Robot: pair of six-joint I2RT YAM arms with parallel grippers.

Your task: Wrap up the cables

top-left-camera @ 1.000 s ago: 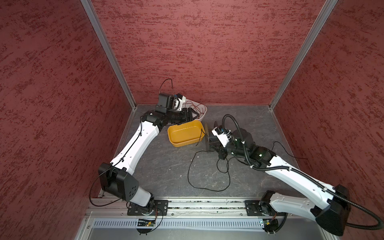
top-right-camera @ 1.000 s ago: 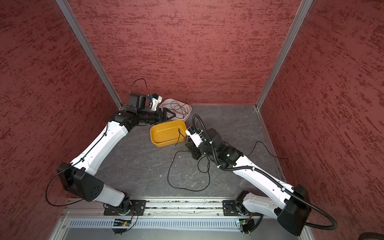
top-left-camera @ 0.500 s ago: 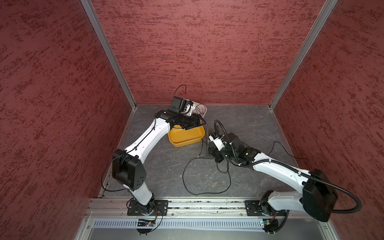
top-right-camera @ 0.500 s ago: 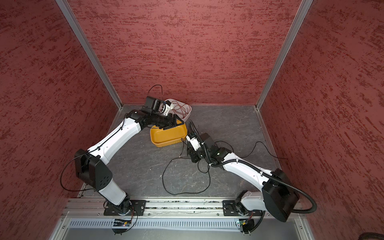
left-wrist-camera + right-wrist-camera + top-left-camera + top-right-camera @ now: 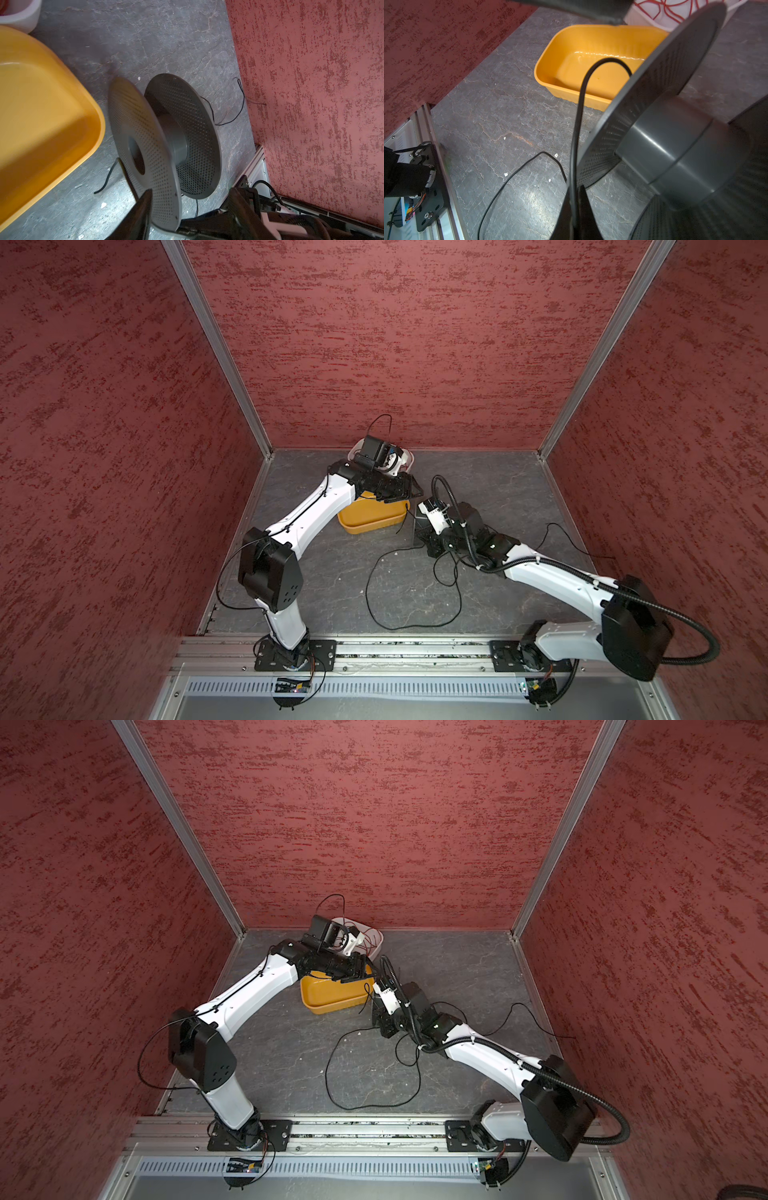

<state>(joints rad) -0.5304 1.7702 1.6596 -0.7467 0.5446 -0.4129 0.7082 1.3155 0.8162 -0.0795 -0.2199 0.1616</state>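
Observation:
The cable (image 5: 367, 598) is a thin black wire lying in loose loops on the grey floor in both top views; one end trails off towards the right wall (image 5: 536, 1017). A grey spool (image 5: 166, 135) with perforated flanges stands on edge beside the yellow bin. My right gripper (image 5: 576, 200) is shut on the cable (image 5: 580, 108), which arcs up from its fingertips to the spool's flange (image 5: 660, 87). My left gripper (image 5: 191, 214) is open and is held short of the spool's near flange; one finger (image 5: 141, 214) lies close to it. In a top view, the left gripper (image 5: 414, 489) hovers over the bin's right end.
An empty yellow bin (image 5: 353, 526) sits in the middle of the floor. A white basket (image 5: 376, 938) holding red wire is behind it, at the back wall. Red walls close in three sides. An aluminium rail (image 5: 395, 649) runs along the front.
My left arm has swung from the back left across the yellow bin towards the spool, its jaws narrowing. My right gripper has stayed by the spool, shut on the cable.

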